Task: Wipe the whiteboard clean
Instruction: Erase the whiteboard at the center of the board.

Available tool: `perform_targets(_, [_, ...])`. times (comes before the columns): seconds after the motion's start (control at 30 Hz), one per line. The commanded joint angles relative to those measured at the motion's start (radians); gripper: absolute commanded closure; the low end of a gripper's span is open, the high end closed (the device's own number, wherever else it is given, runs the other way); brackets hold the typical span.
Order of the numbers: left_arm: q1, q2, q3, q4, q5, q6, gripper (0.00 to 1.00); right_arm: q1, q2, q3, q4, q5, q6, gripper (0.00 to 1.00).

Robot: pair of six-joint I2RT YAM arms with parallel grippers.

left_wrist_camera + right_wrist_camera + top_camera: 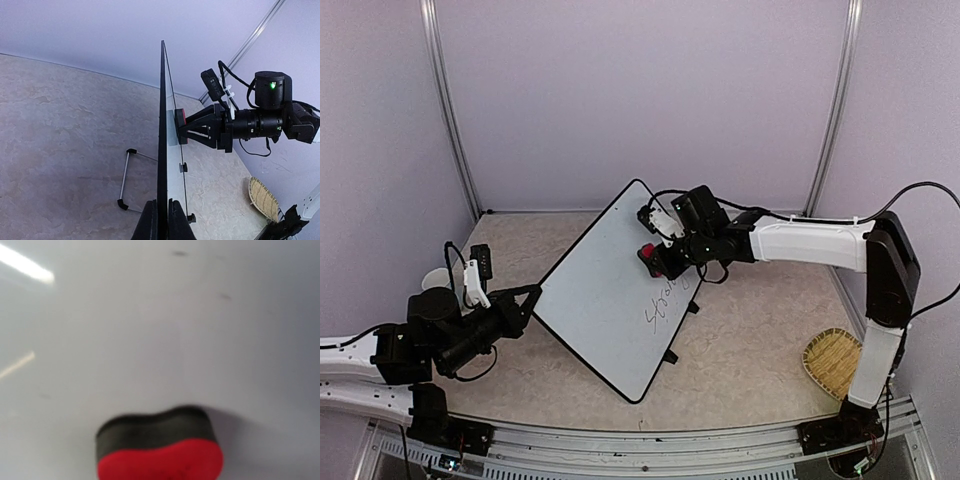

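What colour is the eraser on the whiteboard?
The eraser is red with a black pad; the right wrist view shows it best.

The black handwriting (665,303) on the whiteboard (600,290), just beside the right end effector (655,258), is too small to read, and the blurred right wrist view cuts the red-and-black eraser (160,445) off at its bottom edge.

Overhead camera and both close wrist cameras share the whiteboard (605,290).
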Motion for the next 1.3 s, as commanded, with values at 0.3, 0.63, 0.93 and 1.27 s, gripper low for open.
perform_targets(0.3, [-0.029, 0.008, -0.004, -0.087, 0.172, 0.085, 1.00, -0.101, 0.052, -0.004, 0.132, 0.011, 0.095, 0.79])
perform_targets(0.63, [-0.029, 0.014, 0.004, -0.084, 0.172, 0.093, 1.00, -0.054, 0.024, -0.043, 0.152, -0.081, 0.085, 0.80])
perform_targets(0.93, [-0.029, 0.020, -0.004, -0.071, 0.179, 0.089, 1.00, 0.075, -0.014, -0.054, 0.112, -0.061, 0.069, 0.80])
perform_targets(1.27, [-0.029, 0.021, -0.006, -0.065, 0.180, 0.086, 1.00, 0.248, -0.017, -0.042, 0.041, -0.044, 0.058, 0.79])
